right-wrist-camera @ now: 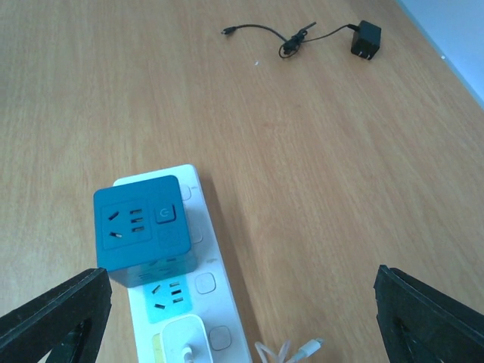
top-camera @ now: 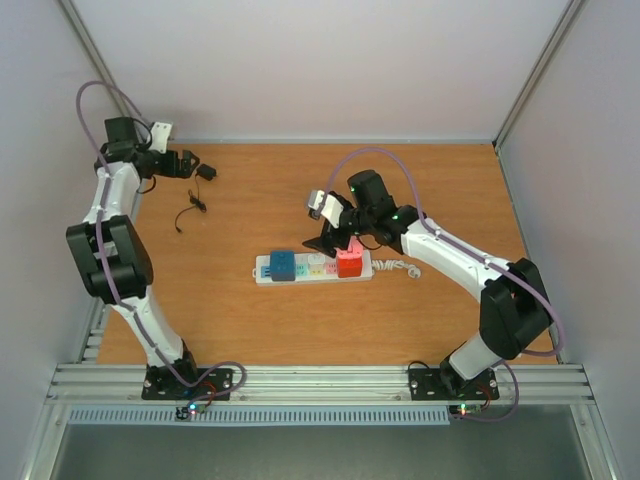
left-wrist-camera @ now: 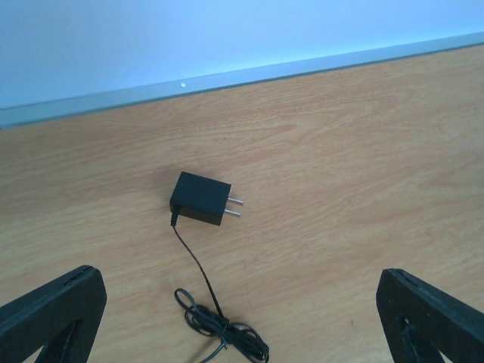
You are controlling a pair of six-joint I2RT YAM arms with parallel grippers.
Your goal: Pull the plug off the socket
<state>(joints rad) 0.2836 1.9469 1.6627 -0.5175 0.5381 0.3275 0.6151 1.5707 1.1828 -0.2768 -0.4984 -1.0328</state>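
Observation:
The white power strip lies mid-table, also in the right wrist view. A blue cube adapter sits plugged in at its left end, a red cube near its right end, and a small white charger between them. A black plug with a thin cord lies loose on the table at the back left. My left gripper is open and empty, just short of the black plug. My right gripper is open and empty, above the strip.
The black plug's cord is bundled on the wood near my left fingers. The strip's curly white cord lies at its right end. Walls enclose the table on three sides; a metal rail runs along the near edge.

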